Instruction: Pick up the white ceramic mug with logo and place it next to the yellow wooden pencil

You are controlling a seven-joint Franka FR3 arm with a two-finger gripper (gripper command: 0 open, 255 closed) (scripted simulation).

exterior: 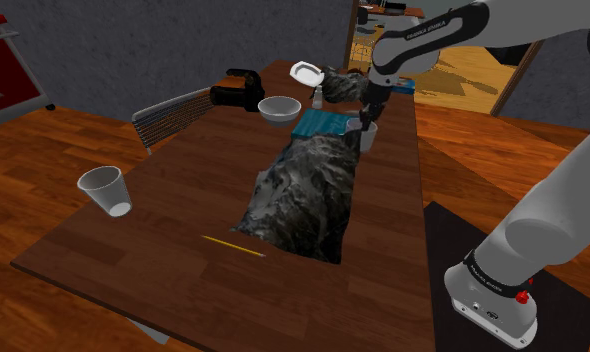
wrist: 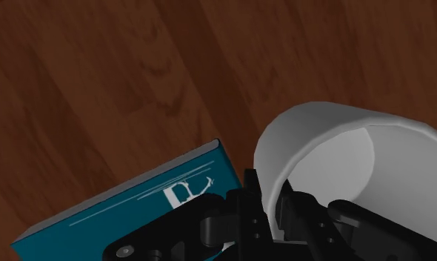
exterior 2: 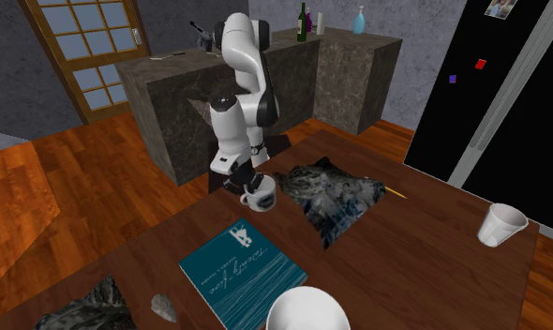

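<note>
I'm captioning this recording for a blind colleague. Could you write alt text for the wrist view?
The black gripper clasps the rim of a white mug between its fingers. A teal book lies beside the mug on the brown wooden table.

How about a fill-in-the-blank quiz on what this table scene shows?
The gripper clasps a mug coloured ____. The pencil on the table is ____. Beside the mug lies a teal ____.
Answers: white; yellow; book.
</note>
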